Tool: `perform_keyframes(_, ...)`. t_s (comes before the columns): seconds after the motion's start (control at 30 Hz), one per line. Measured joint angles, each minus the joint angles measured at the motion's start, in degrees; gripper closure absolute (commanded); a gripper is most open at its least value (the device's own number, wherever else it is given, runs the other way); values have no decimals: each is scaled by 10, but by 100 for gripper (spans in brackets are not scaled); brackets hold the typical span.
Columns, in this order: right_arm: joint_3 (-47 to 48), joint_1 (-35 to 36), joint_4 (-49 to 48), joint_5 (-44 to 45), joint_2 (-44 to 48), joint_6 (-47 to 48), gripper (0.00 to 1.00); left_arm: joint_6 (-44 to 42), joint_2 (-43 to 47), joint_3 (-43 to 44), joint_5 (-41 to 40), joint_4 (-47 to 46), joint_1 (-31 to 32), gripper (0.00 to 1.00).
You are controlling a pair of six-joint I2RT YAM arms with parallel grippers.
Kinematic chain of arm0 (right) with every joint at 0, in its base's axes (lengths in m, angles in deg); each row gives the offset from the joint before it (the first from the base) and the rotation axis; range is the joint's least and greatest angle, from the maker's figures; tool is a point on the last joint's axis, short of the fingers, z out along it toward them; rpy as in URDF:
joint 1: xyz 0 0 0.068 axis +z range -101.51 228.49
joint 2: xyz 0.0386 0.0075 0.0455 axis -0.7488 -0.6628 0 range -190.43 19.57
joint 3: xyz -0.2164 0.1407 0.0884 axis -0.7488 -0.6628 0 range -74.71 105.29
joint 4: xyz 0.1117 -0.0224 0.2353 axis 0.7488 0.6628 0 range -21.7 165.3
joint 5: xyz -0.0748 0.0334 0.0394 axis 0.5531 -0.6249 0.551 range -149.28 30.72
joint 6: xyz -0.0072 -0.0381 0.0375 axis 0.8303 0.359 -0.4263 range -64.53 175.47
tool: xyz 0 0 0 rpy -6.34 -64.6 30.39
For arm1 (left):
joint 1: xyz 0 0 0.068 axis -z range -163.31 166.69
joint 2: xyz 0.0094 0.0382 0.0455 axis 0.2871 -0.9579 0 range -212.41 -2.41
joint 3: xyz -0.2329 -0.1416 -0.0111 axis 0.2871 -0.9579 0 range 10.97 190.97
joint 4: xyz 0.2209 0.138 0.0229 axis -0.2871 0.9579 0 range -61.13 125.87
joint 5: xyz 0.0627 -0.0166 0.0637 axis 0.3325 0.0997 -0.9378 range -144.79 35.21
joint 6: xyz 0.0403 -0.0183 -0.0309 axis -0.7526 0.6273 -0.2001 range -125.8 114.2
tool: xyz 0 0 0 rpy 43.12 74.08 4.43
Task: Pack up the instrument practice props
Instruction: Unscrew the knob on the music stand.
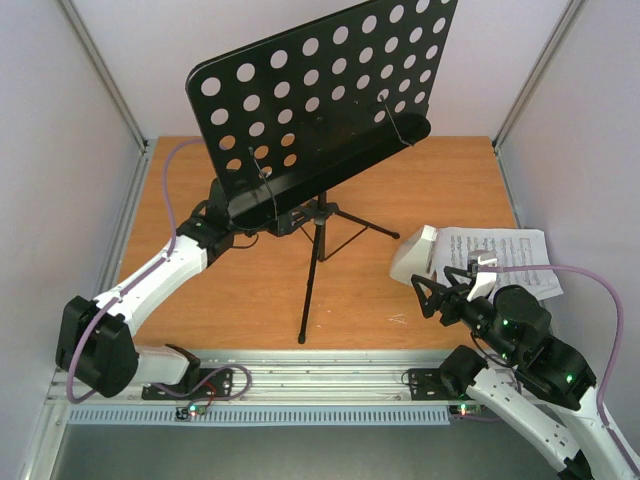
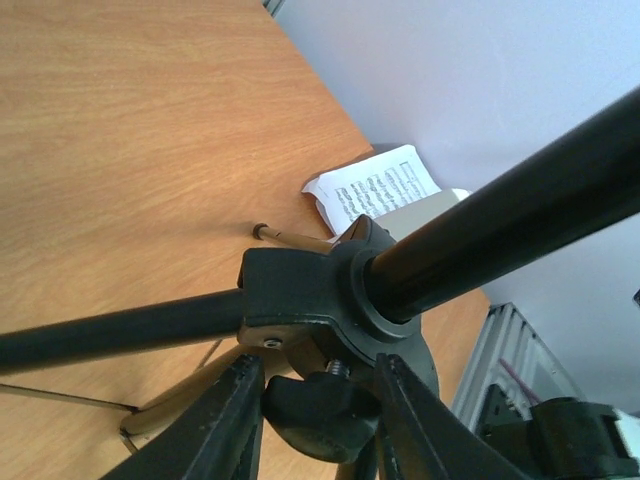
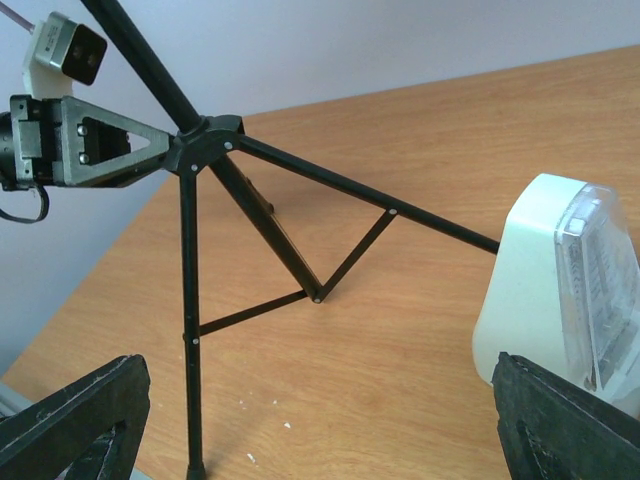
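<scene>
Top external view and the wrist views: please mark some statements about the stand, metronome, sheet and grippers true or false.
1. The tall black tripod music stand with round-holed desk stands upright on the wooden table. True.
2. The small white pyramid-shaped metronome sits at the table's left edge. False: it sits on the right, next to the white printed sheet of music.
3. The right gripper is shut on the metronome. False: its jaws stand wide open, gripping nothing.
4. The left gripper has a finger on each side of the black knob at the stand's leg hub. True.
</scene>
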Motion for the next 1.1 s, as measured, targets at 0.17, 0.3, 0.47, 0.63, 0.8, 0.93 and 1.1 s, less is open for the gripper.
perform_keyframes(0.17, 0, 0, 0, 0, 0, -1, 5, -5, 0, 0, -5, 0, 0, 80)
perform_keyframes(0.3, 0, 0, 0, 0, 0, -2, 5, 15, 1, -10, -5, -19, 2, 83)
perform_keyframes(0.47, 0, 0, 1, 0, 0, -2, 5, 88, 12, -53, -12, -93, 2, 89)
perform_keyframes(0.63, 0, 0, 7, 0, 0, -2, 5, 198, 15, -98, -10, -182, 2, 91)
perform_keyframes(0.8, 0, 0, 13, 1, 1, -2, 5, 307, 3, -129, 1, -268, 1, 91)
perform_keyframes(0.93, 0, 0, 17, 1, 9, -2, 5, 346, 0, -133, 1, -284, 1, 79)
perform_keyframes(1.1, 1, 0, 17, 1, 14, -4, 5, 326, 8, -120, -8, -241, 2, 39)
